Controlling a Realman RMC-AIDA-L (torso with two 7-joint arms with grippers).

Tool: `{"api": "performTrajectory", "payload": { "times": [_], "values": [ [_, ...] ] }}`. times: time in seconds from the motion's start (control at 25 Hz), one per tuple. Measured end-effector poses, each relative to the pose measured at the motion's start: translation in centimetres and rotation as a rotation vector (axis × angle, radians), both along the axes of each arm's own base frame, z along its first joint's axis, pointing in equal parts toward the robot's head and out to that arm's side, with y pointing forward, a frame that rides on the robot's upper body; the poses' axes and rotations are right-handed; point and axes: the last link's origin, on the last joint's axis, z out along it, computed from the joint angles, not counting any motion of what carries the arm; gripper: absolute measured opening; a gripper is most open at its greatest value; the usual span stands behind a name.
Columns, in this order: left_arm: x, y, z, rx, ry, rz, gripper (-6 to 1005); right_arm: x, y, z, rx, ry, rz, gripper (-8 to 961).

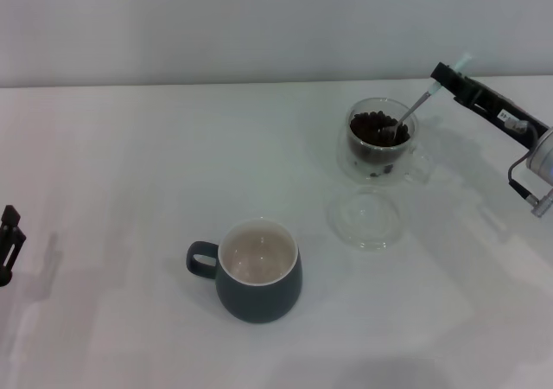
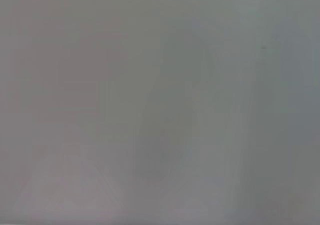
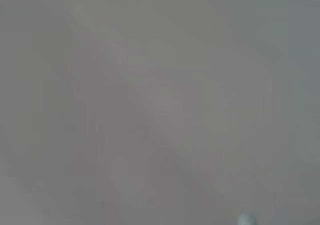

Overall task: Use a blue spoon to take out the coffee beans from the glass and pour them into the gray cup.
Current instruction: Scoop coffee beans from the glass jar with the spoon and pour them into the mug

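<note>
Right gripper [image 1: 445, 76] clamping the blue spoon [image 1: 418, 105] by its handle, just right of the glass [image 1: 381, 138]; bowl dipping into the coffee beans [image 1: 377, 130]. Gray cup [image 1: 257, 270] sitting well left of and nearer than the glass. Left gripper [image 1: 9, 242] idling far left of the glass; jaw state unclear.

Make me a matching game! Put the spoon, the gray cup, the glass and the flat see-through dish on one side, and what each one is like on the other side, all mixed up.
Things:
1. blue spoon
2. gray cup
3. glass
4. flat clear dish

States:
A. holds coffee beans
B. empty, cream-white inside
C. held by the right gripper, bowl down in the beans
D. lies flat on the table beside the glass

Pairs: 1-C, 2-B, 3-A, 4-D
</note>
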Motion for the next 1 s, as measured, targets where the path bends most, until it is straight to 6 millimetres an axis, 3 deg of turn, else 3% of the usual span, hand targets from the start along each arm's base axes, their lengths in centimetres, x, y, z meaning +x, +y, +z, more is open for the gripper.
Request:
{"api": "performTrajectory", "payload": {
  "times": [1.0],
  "values": [
    [-0.5,-0.1,0.2,-0.003,0.018,0.017,756,1.2,-0.1,-0.8,-0.038,0.29,-0.217,142]
  ]
}}
